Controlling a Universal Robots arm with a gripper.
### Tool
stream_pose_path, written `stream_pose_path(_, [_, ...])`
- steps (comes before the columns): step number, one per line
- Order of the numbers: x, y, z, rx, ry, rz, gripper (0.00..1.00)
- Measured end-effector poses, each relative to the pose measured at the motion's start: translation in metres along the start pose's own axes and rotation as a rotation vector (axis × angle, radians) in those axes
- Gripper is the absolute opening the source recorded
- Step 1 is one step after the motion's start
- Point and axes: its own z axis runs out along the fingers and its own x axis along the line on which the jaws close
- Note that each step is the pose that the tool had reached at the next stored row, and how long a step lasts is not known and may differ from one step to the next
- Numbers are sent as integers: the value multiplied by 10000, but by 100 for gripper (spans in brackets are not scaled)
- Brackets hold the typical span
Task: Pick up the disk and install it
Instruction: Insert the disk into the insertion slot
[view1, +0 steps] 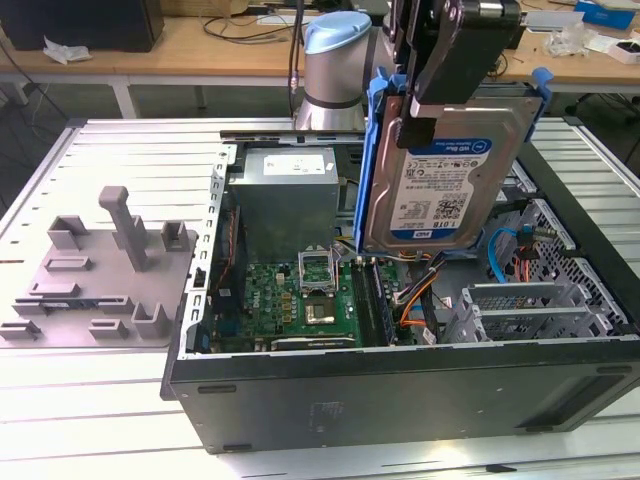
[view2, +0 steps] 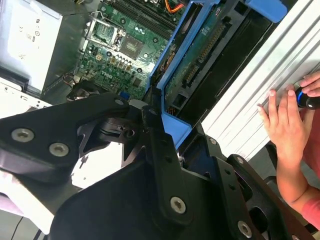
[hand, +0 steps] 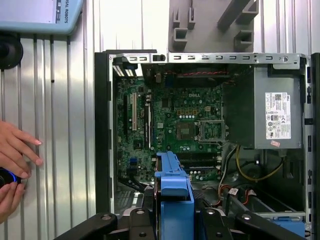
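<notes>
One disk hangs upright over the open computer case in the exterior view, clamped near its top by the gripper; stiff, weighty, shock-sensitive I'd judge, best gripped on its blue frame. Second wrist view: blue frame showing, the grip itself hidden behind black linkage. First wrist view: edge-on above the motherboard, partly cut off.
</notes>
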Motion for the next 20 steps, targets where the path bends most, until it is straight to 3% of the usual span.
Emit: stream_pose_path(20, [91,-269,-6,0,0,1,37])
